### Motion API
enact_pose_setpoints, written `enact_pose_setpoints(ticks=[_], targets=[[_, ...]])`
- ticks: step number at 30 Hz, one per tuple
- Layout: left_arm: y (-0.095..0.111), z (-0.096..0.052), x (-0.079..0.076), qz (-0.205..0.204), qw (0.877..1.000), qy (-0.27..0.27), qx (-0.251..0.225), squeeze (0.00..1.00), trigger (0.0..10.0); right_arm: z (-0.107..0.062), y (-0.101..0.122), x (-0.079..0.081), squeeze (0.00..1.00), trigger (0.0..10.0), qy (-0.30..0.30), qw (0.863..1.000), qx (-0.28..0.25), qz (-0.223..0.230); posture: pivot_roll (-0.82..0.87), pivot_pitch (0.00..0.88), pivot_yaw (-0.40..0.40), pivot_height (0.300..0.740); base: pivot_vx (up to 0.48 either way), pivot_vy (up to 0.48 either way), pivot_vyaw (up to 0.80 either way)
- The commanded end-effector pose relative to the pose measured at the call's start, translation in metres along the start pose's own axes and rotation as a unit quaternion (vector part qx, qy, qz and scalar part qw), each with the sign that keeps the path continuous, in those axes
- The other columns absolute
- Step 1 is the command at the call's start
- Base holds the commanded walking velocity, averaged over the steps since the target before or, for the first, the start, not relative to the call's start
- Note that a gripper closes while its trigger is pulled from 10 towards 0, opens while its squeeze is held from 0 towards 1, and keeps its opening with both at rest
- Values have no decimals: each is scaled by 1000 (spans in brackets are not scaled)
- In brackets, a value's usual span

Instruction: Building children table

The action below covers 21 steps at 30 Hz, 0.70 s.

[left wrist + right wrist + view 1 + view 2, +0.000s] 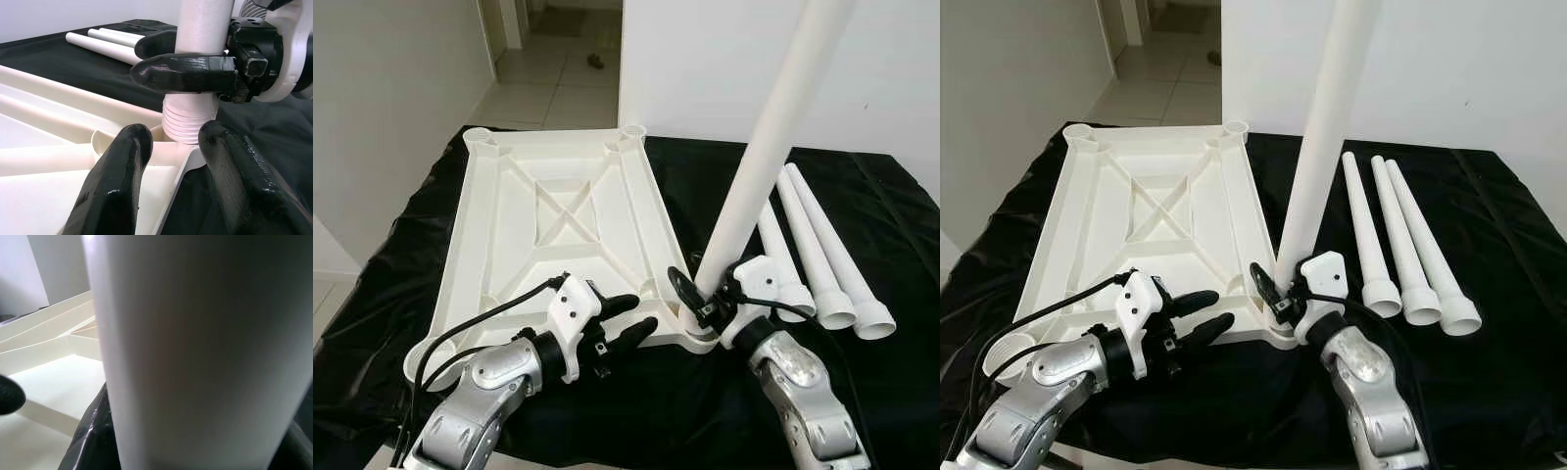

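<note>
White table leg [766, 147] standing upright in the corner socket of the upturned tabletop [548, 220], right gripper [697, 291] clamping its fingers around the leg's base, left gripper [628, 318] hovering beside it, fingers parted, holding nothing, three spare legs [822, 259] lying on black cloth [891, 225] beyond.

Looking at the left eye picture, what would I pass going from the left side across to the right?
Left claw over the near edge of the upturned white tabletop → right claw gripping the upright table leg at the tabletop's near right corner → three spare legs lying side by side on the black cloth.
</note>
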<state>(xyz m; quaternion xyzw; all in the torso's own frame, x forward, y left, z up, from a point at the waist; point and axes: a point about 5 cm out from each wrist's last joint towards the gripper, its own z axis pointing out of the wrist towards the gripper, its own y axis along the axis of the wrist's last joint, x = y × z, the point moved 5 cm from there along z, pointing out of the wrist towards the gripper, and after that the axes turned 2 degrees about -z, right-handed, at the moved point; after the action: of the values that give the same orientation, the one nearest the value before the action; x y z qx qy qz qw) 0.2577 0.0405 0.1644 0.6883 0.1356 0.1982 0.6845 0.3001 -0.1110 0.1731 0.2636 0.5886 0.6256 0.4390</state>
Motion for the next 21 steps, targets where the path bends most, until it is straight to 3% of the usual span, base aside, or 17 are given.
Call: enact_pose_setpoints(ticks=[1, 21], targets=[[3, 0, 0, 8, 1000, 3, 2, 0, 10000, -4, -13, 2, 0, 10000, 3, 1000, 26, 13, 38, 95, -20, 740, 0, 0, 0], [3, -5, 1, 7, 1000, 6, 10, 0, 10000, -11, -9, 4, 0, 10000, 18, 1000, 5, -18, 48, 113, -11, 740, 0, 0, 0]])
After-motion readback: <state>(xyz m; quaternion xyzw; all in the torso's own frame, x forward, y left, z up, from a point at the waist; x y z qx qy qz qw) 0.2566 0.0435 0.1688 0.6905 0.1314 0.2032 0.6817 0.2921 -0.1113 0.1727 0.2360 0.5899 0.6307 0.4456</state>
